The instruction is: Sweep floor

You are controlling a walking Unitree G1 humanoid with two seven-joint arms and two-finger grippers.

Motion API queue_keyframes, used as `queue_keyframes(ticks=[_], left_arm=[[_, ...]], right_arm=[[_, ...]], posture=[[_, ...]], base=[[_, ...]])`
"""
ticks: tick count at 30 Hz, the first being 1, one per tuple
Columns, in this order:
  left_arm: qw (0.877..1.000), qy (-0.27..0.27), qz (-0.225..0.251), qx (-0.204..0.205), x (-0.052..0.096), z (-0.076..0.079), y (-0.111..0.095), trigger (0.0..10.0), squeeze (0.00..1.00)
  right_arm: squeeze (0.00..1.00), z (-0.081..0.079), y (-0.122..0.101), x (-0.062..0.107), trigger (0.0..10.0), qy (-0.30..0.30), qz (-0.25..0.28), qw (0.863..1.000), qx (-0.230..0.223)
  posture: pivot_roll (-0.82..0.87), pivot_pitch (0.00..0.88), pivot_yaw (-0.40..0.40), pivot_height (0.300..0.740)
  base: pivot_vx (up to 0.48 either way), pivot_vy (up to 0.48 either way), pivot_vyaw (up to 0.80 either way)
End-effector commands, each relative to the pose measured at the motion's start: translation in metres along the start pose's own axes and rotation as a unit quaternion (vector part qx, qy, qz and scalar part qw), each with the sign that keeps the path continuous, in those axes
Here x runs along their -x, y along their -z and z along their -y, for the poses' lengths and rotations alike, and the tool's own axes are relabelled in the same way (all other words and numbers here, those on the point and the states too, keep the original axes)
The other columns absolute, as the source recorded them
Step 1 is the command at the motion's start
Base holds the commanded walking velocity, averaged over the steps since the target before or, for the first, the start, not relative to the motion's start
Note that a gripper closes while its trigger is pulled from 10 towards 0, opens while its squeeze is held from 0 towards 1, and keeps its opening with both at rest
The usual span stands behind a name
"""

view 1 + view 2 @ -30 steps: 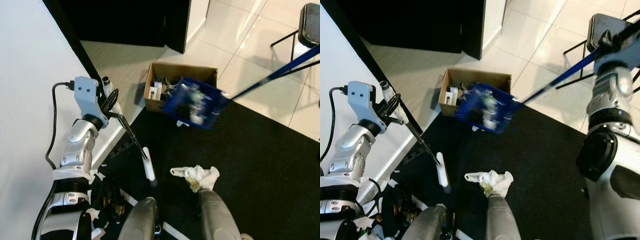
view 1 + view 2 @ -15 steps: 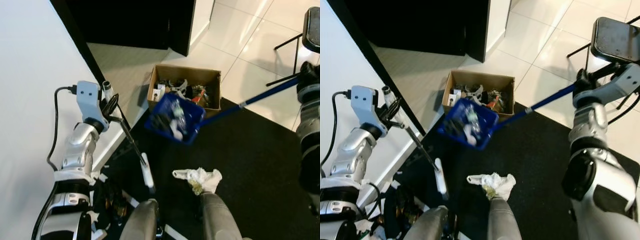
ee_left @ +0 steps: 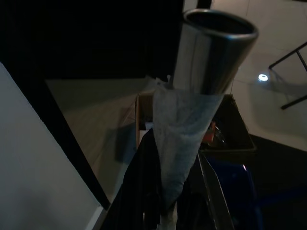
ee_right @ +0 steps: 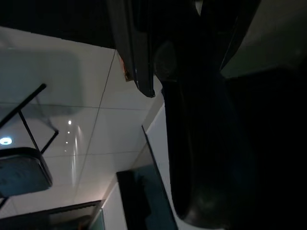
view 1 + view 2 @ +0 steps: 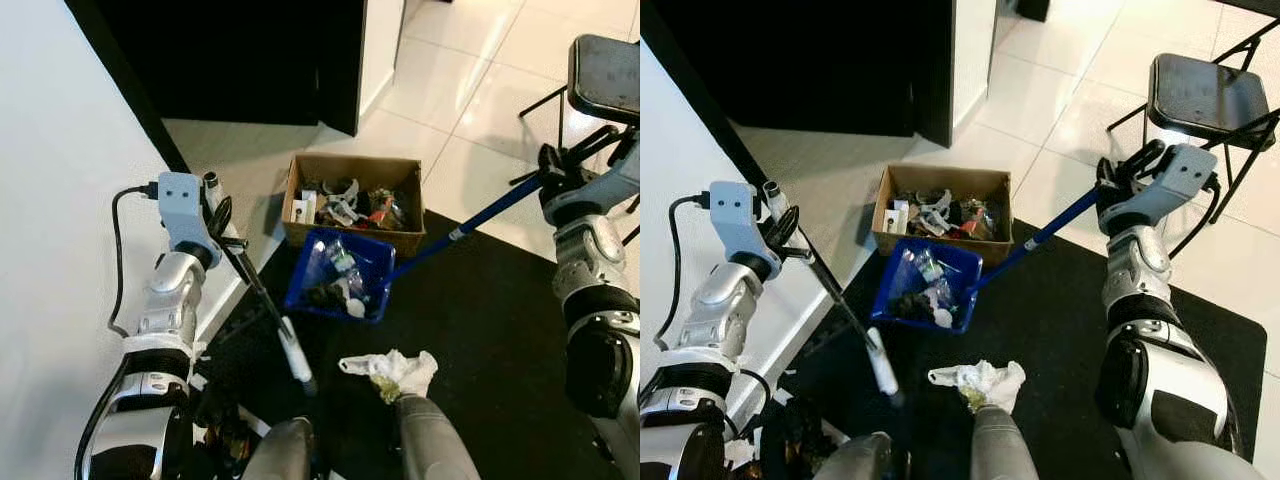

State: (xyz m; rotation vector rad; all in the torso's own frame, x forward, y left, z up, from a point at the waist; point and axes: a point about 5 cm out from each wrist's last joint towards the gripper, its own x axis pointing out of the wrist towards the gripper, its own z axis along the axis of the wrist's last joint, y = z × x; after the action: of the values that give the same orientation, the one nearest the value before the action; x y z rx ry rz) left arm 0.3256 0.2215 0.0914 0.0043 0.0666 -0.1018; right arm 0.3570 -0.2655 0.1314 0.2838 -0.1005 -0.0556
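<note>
My right gripper (image 5: 1110,185) is clamped round the long blue handle (image 5: 1040,238) of one blue plastic dustpan (image 5: 927,285), which sits low on the black mat (image 5: 1060,310), just before one cardboard box (image 5: 940,208) heaped with litter. The pan holds scraps too. My left gripper (image 5: 222,222) is closed on a thin dark broom shaft (image 5: 255,288) ending in a white head (image 5: 297,355). One crumpled white wad (image 5: 980,382) lies on the mat. One black folding chair (image 5: 1205,95) stands on glossy pale tiles (image 5: 1060,90).
</note>
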Motion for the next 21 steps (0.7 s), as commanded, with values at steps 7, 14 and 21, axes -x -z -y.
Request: queue_keyframes(ticks=[7, 14, 21], left_arm=[[0.999, -0.001, -0.006, -0.052, 0.004, -0.011, 0.003, 10.0, 0.00], [1.000, -0.004, -0.006, -0.024, 0.015, -0.021, 0.010, 10.0, 0.00], [1.000, 0.017, -0.008, -0.025, 0.018, -0.017, 0.013, 10.0, 0.00]], right_arm=[[0.00, -0.001, 0.007, 0.007, 10.0, -0.049, -0.027, 0.997, 0.057], [0.00, 0.009, 0.010, 0.013, 10.0, -0.036, -0.033, 0.998, 0.042], [0.00, 0.009, 0.020, 0.020, 10.0, -0.036, -0.040, 0.998, 0.025]], posture=[[-0.01, 0.000, 0.003, 0.740], [0.01, 0.012, -0.005, 0.740], [0.02, 0.000, -0.009, 0.740]], base=[[0.000, 0.000, 0.00], [0.000, 0.000, 0.00], [0.000, 0.000, 0.00]])
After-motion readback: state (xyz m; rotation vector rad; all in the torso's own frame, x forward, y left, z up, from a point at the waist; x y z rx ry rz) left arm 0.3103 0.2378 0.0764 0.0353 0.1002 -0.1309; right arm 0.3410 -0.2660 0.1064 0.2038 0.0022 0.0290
